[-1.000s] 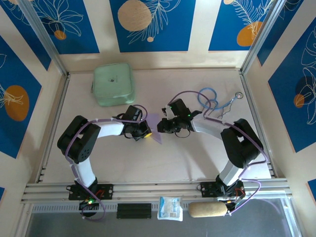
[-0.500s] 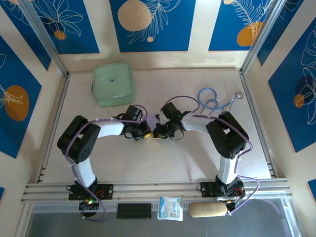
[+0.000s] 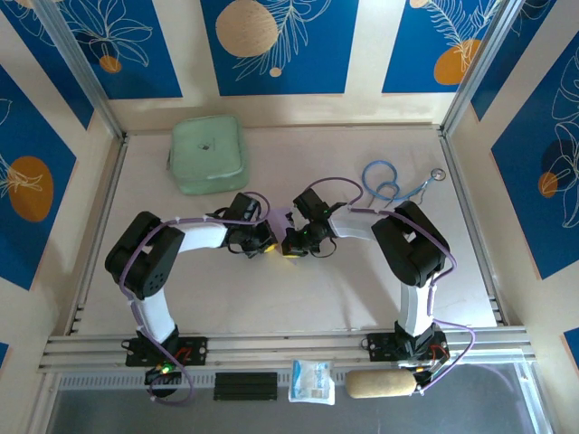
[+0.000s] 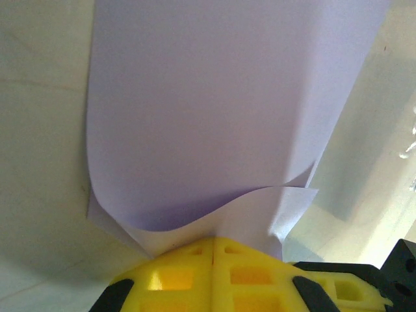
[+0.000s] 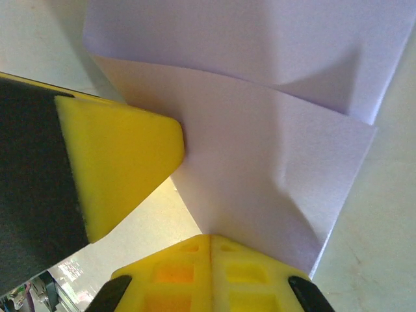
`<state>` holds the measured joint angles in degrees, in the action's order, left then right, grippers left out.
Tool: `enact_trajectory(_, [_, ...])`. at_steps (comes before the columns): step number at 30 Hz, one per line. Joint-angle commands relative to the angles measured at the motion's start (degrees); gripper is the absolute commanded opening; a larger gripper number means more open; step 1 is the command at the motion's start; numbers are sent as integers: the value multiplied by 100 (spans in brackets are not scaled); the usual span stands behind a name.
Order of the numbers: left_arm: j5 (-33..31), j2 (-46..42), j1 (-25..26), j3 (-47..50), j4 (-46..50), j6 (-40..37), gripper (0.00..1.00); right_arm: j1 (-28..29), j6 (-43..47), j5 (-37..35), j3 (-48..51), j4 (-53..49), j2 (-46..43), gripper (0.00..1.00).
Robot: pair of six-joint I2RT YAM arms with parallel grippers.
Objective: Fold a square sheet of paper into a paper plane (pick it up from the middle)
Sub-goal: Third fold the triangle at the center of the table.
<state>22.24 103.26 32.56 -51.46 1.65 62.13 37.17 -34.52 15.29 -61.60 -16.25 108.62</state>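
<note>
The square sheet of paper (image 4: pixel 214 97), pale lilac, is bent over on itself so two layers show, with a curved edge near the left gripper (image 4: pixel 214 239). That gripper's yellow jaws are shut on the sheet's near edge. My right gripper (image 5: pixel 211 237) is shut on a corner of the same paper (image 5: pixel 266 169), and the left gripper's yellow finger (image 5: pixel 117 162) sits close beside it. In the top view both grippers, left (image 3: pixel 269 242) and right (image 3: pixel 291 242), meet at mid-table, and a sliver of paper (image 3: pixel 286 220) shows between them. The paper plane is not in view.
A mint-green pouch (image 3: pixel 208 154) lies at the back left. A blue cable loop (image 3: pixel 384 179) with a small metal ring (image 3: pixel 438 174) lies at the back right. A white packet (image 3: pixel 312 381) and a beige roll (image 3: pixel 381 384) rest beyond the near rail.
The right gripper has swung left and nearer, up against the left gripper, and has shut on the paper. The lilac triangle seen from above is now mostly covered. The left arm has stayed put.
</note>
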Motion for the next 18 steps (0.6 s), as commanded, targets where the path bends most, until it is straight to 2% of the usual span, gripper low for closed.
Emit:
enact_trajectory(1, [-295,288,40,227,505,34,4,-21,46,-94,-99,-315,81,4])
enact_trajectory(18, [-421,418,28,224,742,-139,2,-44,479,-88,-133,-861,-95,4])
